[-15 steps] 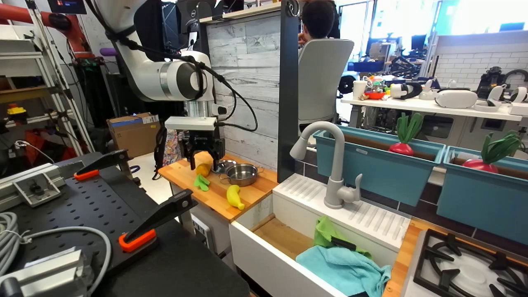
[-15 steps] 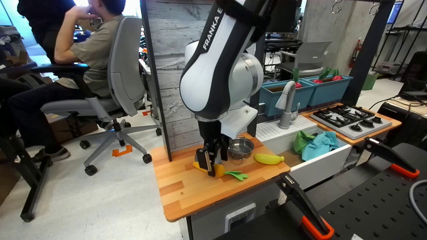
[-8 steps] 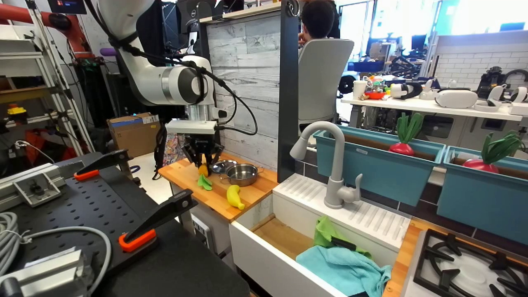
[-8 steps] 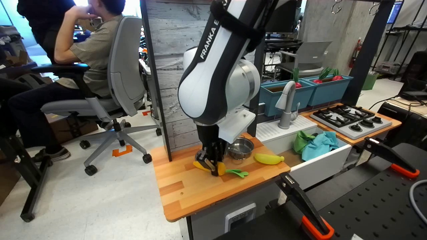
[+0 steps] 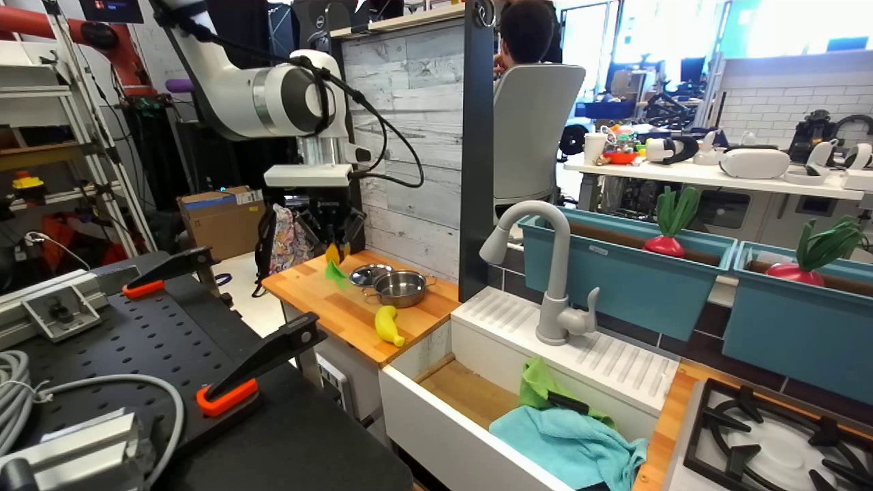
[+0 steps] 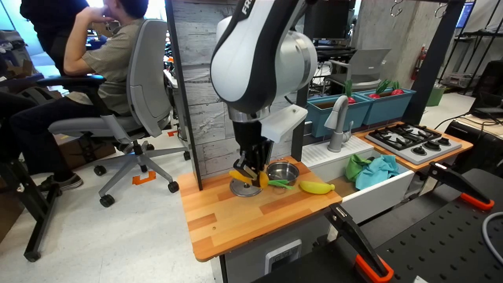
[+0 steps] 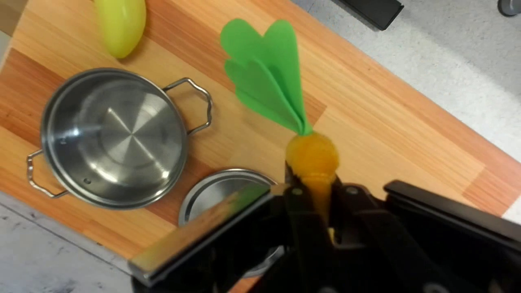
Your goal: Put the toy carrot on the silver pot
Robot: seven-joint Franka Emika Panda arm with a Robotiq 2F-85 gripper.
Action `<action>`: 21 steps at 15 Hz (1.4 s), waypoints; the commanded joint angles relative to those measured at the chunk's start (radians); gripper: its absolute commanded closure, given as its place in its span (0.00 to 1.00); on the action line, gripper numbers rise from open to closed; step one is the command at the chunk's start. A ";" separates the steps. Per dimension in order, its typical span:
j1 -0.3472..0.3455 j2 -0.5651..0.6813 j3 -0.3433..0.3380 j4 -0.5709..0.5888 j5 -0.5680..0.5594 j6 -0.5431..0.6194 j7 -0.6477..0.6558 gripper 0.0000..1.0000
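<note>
My gripper is shut on the toy carrot, its fingers pressing either side of the orange body just below the round top. In the wrist view the green leaves stick out past the fingertips, while much of the tapered end is hidden between the dark fingers. Both exterior views show the carrot held in the air above the wooden counter. The silver pot, upright with nothing in it, stands on the counter to the left of the gripper in the wrist view; an exterior view shows the pot lower and to the right.
A shiny metal lid lies on the counter beside the pot, partly under the gripper. A yellow toy banana rests near the white sink. Behind the counter rises a wood-plank wall panel.
The gripper has closed around the carrot, which lay on the counter before. Both have since risen off the surface, uncovering the lid. Pot and banana stay where they were.
</note>
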 commanded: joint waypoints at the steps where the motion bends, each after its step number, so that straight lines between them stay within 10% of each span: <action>1: -0.023 -0.136 -0.014 -0.091 0.003 -0.012 0.017 0.97; 21: -0.099 0.004 -0.119 0.080 0.002 -0.089 0.093 0.97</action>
